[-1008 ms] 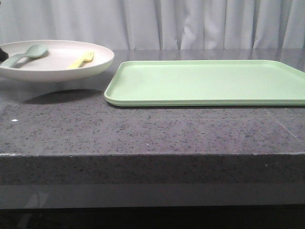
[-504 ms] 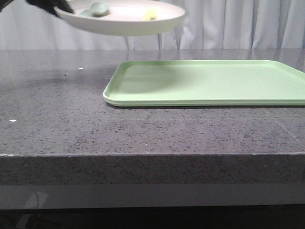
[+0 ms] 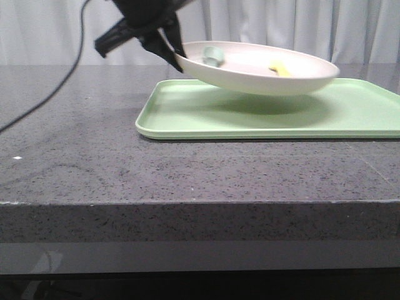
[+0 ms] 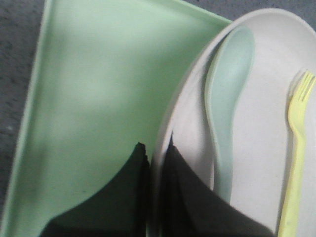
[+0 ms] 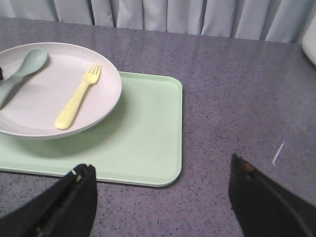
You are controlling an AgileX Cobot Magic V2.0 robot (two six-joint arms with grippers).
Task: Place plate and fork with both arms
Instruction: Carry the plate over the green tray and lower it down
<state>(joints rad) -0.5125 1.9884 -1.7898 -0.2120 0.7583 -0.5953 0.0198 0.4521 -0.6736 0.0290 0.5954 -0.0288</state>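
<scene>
My left gripper (image 3: 167, 45) clamps the plate (image 3: 262, 78) above the tray (image 3: 187, 115), unplaced; fork (image 5: 79, 96) untouched; right gripper (image 5: 160, 197) gapes empty.

The left gripper (image 3: 164, 45) is matte black, angular and blocky, with a thin black cable looping away from it. Its fingers (image 4: 187, 197) are dark, flat wedges tapering to blunt tips. The right gripper (image 5: 160, 197) has two broad black fingers (image 5: 64, 205), one showing small pale scuffs.
</scene>
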